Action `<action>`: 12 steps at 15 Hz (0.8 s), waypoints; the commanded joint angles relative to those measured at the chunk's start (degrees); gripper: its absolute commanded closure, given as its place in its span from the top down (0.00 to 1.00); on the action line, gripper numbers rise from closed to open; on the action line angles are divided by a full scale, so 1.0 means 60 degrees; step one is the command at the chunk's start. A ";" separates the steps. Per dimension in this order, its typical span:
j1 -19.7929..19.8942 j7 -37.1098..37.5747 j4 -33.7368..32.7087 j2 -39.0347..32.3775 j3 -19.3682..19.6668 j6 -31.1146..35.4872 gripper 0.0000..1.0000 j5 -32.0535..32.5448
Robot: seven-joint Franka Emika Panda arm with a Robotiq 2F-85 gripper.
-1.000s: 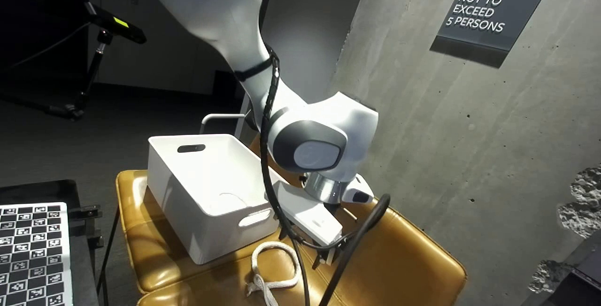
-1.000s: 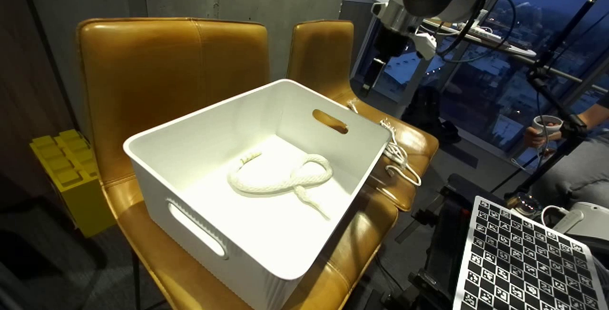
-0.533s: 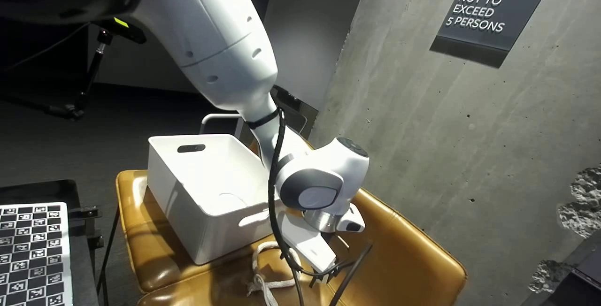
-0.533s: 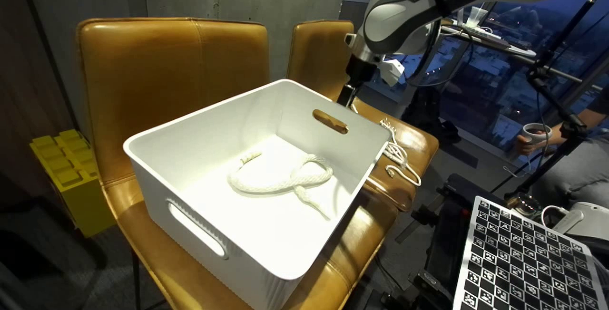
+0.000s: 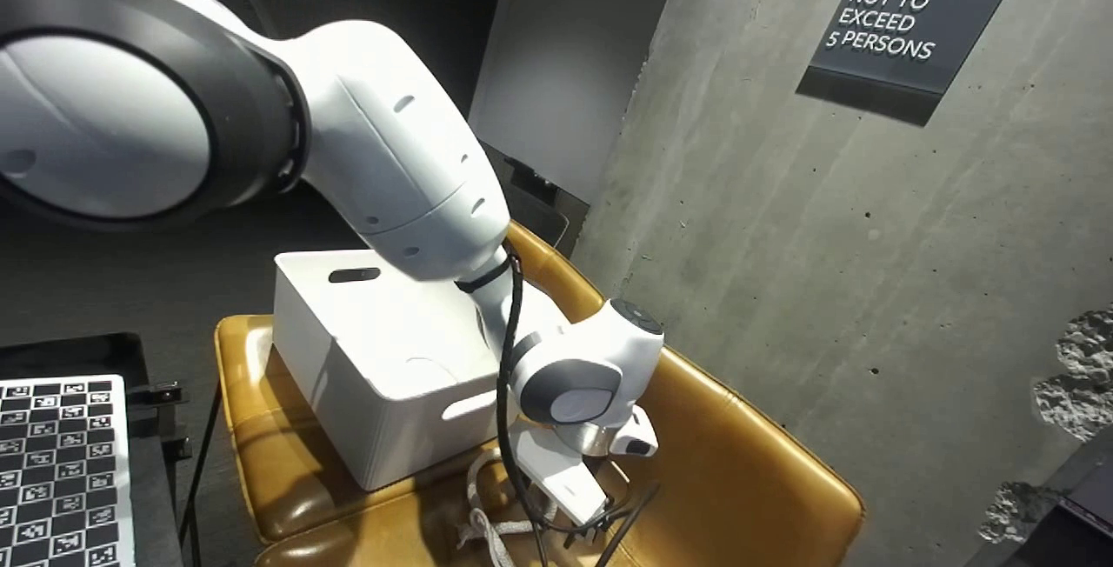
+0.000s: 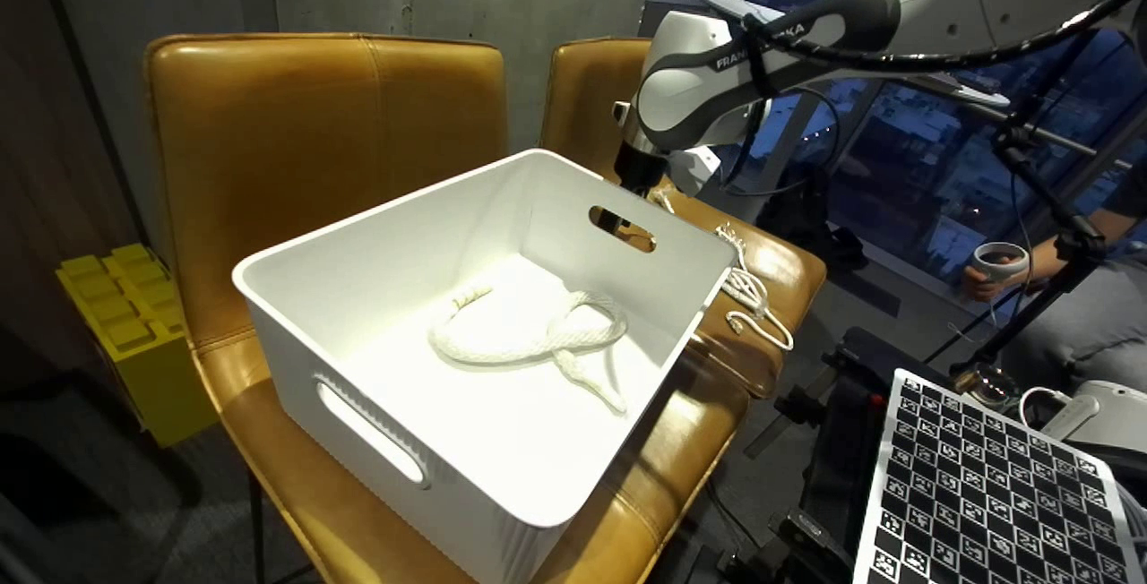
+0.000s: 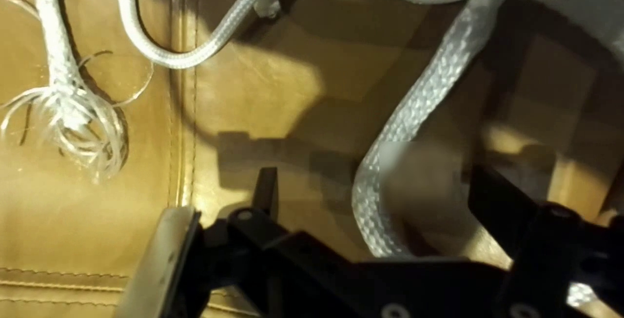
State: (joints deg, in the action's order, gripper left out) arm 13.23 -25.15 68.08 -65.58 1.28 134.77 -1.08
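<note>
In the wrist view a white braided rope [image 7: 434,84] curves down between the spread fingers of my gripper [image 7: 373,184], nearer the middle than either finger. The fingers do not press on it. A thinner white cord [image 7: 185,59] and a frayed rope end [image 7: 78,108] lie farther left on the tan leather seat. In an exterior view the gripper [image 5: 591,525] is low over the chair, beside a looped rope [image 5: 489,536]. The white box [image 5: 417,454] stands next to it. Another thick rope [image 6: 502,351] lies inside the box, whose wall hides the fingertips in that view.
Tan chairs [image 6: 332,163] stand against a concrete wall [image 5: 869,245]. A checkered board [image 6: 995,494] and a black stand are near the box. A yellow block [image 6: 125,333] sits on the floor. A person's hand holds a white ringed object [image 6: 999,248].
The arm has come down, and the gripper has sunk toward the seat and the rope, partly behind the box. The person's hand has shifted slightly. The box has stayed put.
</note>
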 commanded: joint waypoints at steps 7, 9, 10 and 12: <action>0.0174 0.0487 -0.2228 -0.1521 0.0200 -0.1273 0.27 0.0420; 0.0213 0.0528 -0.2178 -0.1471 0.0268 -0.1245 0.12 0.0496; 0.0142 0.0528 -0.1855 -0.1246 0.0419 -0.1067 0.05 0.0402; 0.0173 0.0594 -0.1340 -0.0808 0.0523 -0.0932 0.00 0.0371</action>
State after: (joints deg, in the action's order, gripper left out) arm 14.15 -22.90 57.39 -72.59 3.15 129.13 0.74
